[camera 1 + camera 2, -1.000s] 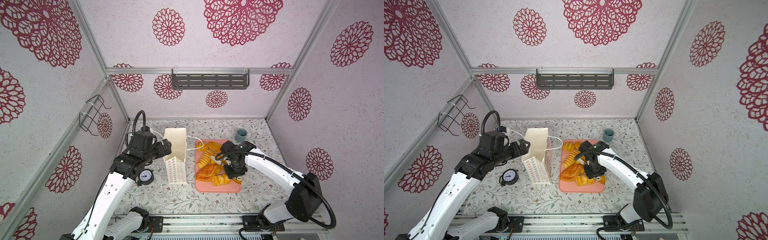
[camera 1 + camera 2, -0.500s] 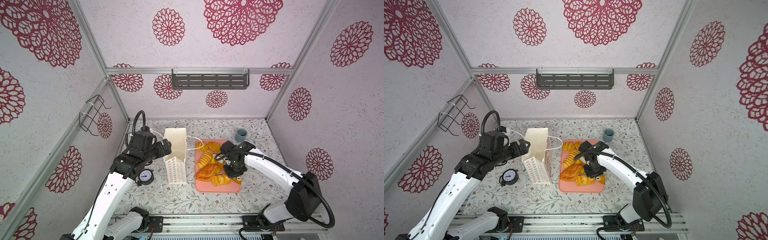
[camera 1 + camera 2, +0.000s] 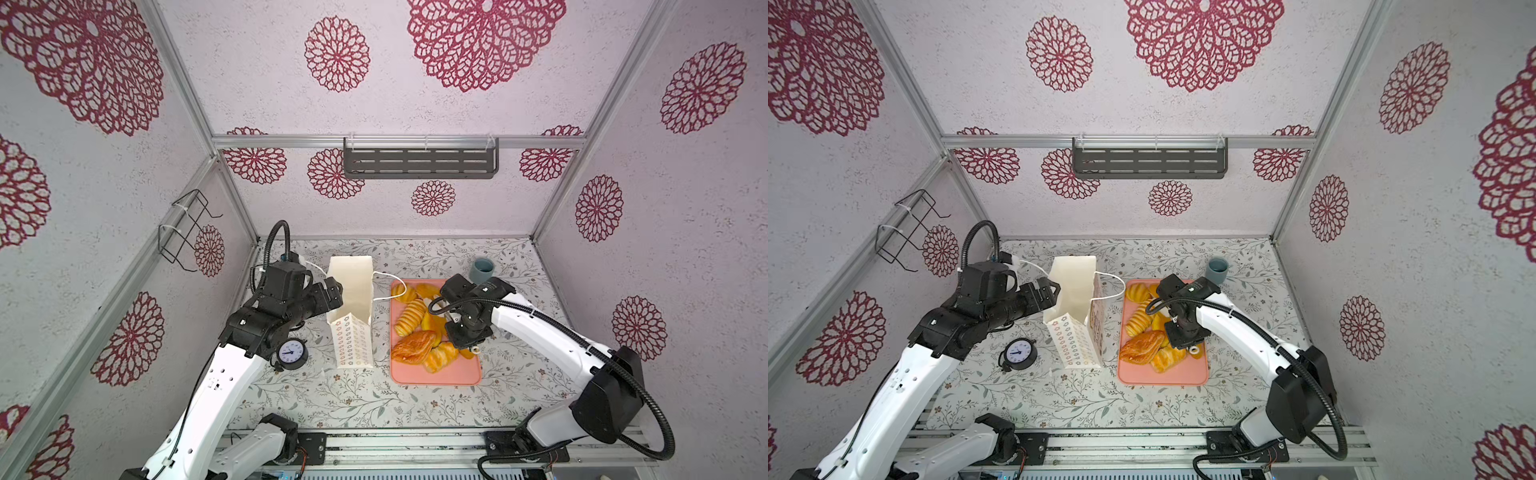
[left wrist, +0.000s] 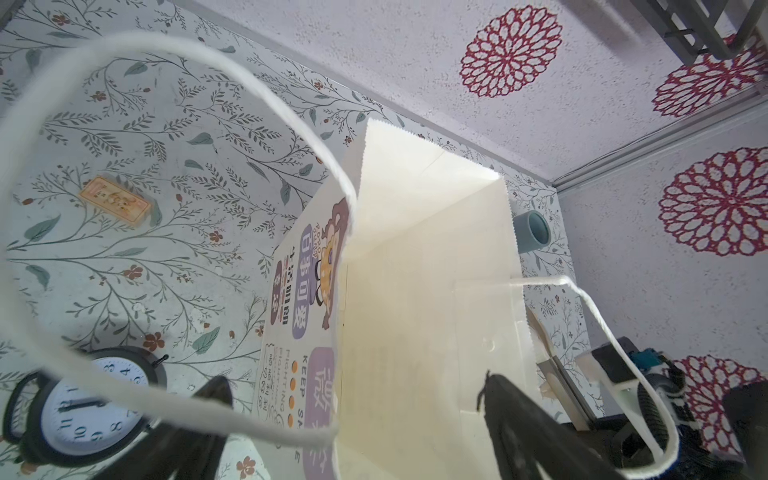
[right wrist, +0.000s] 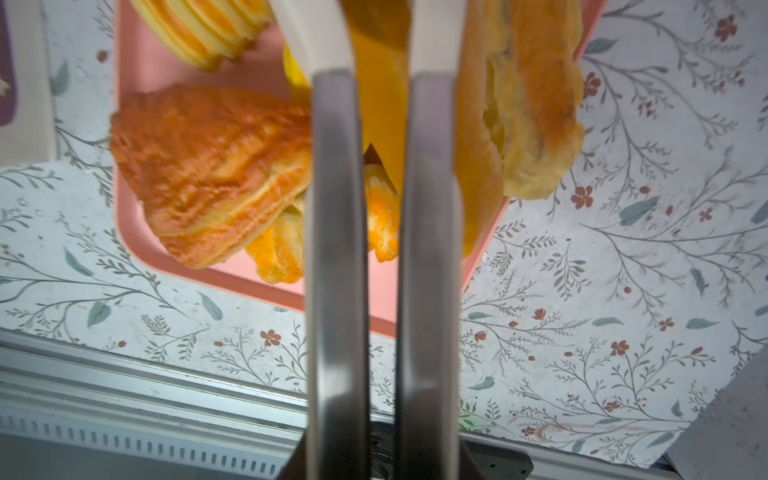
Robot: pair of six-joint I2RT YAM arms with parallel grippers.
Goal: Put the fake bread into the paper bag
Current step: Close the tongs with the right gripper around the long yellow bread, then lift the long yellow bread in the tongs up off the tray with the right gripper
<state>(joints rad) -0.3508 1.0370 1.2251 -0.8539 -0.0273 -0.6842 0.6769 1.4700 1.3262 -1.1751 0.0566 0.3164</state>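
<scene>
in both top views the paper bag (image 3: 351,299) stands upright, mouth open, just beside the pink tray (image 3: 436,376); the fake bread (image 3: 413,347) lies heaped on that tray, none visible in the bag. in the left wrist view the left gripper (image 4: 353,415) is spread wide astride the bag's printed wall, pinching nothing. in the right wrist view the right gripper (image 5: 380,50) is closed on a smooth yellow piece over the tray. likely trouble: the glossy piece slipping from that narrow pinch, or the unheld bag tipping away from the tray when bumped.
</scene>
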